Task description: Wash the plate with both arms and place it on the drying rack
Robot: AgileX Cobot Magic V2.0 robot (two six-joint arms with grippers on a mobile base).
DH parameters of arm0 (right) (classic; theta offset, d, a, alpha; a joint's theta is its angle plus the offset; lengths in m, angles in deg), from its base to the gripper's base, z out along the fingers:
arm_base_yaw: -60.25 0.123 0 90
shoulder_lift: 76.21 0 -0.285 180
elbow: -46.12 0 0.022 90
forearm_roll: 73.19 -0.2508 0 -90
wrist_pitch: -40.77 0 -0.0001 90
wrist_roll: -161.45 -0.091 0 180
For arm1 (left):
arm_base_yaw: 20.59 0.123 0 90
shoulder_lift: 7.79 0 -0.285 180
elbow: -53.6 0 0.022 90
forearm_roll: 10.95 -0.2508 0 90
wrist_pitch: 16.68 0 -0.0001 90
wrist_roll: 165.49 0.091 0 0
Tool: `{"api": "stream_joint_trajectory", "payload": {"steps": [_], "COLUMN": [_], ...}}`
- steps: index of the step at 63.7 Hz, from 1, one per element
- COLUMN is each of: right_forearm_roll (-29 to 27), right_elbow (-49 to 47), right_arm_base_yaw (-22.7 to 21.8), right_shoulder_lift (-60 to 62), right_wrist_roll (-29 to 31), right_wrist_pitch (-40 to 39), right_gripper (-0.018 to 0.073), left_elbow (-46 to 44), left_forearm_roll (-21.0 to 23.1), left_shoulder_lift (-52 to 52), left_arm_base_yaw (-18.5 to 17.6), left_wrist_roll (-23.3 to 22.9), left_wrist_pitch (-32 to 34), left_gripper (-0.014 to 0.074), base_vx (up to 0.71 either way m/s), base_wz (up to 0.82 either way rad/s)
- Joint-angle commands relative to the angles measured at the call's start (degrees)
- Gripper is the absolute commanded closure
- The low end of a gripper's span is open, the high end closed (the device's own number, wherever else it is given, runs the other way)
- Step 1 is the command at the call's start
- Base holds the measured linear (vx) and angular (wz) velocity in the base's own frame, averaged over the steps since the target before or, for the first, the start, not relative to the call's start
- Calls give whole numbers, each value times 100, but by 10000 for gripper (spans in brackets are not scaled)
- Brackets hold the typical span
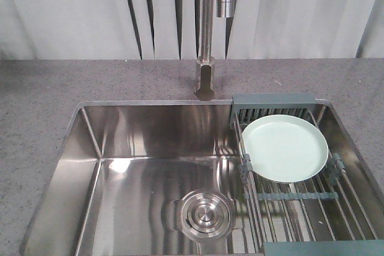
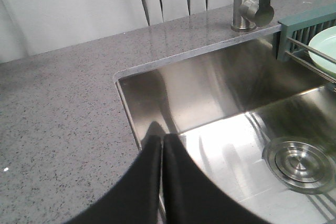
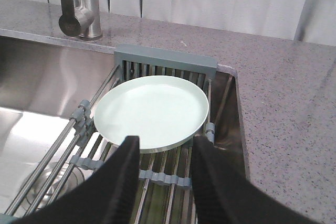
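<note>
The right gripper (image 3: pixel 160 153) is sitting just in front of the plate (image 3: pixel 152 109), with its two fingers partly open and holding nothing. The plate is lying flat on the drying rack (image 3: pixel 165 64), just past those fingers, so this arm is the nearer one. The left gripper (image 2: pixel 161 148) is pressed closed and looks empty, hanging in front of the sink's (image 2: pixel 210 82) near-left side, well away from the plate.
</note>
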Motion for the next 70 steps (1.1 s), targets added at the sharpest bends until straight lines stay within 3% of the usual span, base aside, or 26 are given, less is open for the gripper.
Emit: {"api": "stream_joint_trajectory", "payload": {"steps": [1, 61, 70], "right_forearm_roll": [6, 19, 19], "right_elbow": [-138, -138, -138], "right_arm_base_yaw": [-39, -39, -39], "right_shoulder_lift": [-54, -54, -54], "right_wrist_roll": [53, 64, 64], "right_wrist_pitch": [-442, -443, -443], "right_gripper": [304, 305, 369], "left_elbow": [-129, -129, -129], "left_forearm_roll": [-25, -25, -25], "left_shoulder_lift": [-54, -54, -54], "left_arm_base_yaw": [-24, -24, -24], "left_wrist_roll": [-67, -67, -67], "left_wrist_pitch": [457, 457, 457], "left_gripper": [601, 601, 601], "base_vx": [0, 0, 0], "base_wz": [0, 0, 0]}}
